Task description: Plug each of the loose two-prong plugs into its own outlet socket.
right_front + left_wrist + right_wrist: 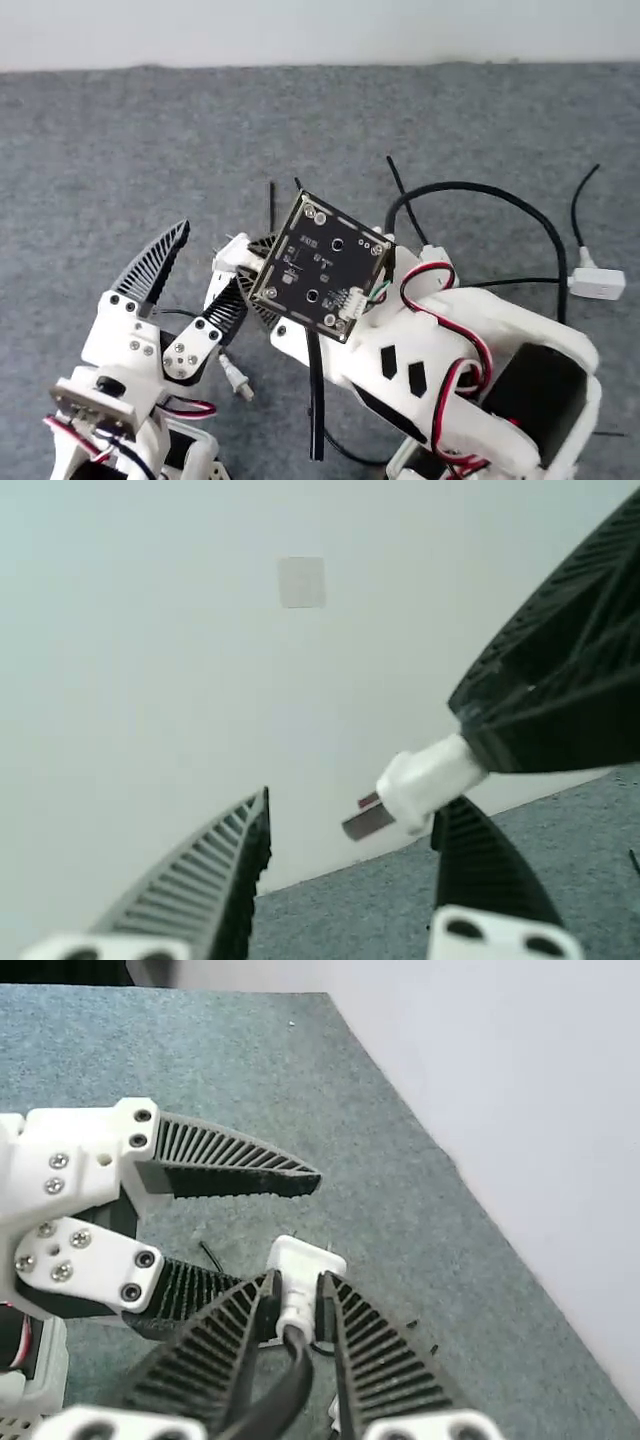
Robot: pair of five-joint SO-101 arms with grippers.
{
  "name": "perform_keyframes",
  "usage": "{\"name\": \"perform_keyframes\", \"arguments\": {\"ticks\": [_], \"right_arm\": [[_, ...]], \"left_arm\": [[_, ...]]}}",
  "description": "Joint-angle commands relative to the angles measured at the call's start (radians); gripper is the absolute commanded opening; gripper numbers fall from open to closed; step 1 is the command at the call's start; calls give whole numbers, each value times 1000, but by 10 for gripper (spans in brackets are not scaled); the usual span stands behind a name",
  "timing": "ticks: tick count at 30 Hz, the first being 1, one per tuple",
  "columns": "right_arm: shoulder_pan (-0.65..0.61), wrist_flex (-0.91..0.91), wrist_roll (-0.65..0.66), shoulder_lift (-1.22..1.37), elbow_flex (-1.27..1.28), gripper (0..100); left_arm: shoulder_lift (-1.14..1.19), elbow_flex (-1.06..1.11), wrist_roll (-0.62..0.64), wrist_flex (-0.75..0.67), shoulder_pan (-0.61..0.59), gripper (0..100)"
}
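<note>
- Currently the right gripper (297, 1285) has its fingers clamped on a white two-prong plug (300, 1260), with the black cable (285, 1380) running back between them. The plug is held in the air over the middle of the counter (100, 150).
- Left gripper (208, 262): fingers part open, empty, just beside that plug's prongs.
- Second plug (235, 375) lies loose near the counter's front edge.
- White block (597, 285) sits toward the right edge; possibly a socket, can't confirm.
- My read is a regrip or alignment step. Grip the plug body square, keep the prongs clear, and line them up with the slots before pushing.
</note>
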Motion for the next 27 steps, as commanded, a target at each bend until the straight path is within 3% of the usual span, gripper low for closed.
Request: {"name": "perform_keyframes", "arguments": {"ticks": [1,21,27], "right_arm": [[-10,39,-2,-41,-44,9],[-7,-136,32,-176,382,9],[62,-188,54,-266,459,8]], "left_arm": [[-14,-2,-9,-23,-20,246],[-14,-1,-12,21,-20,246],[-14,41,-14,15,-20,246]]}}
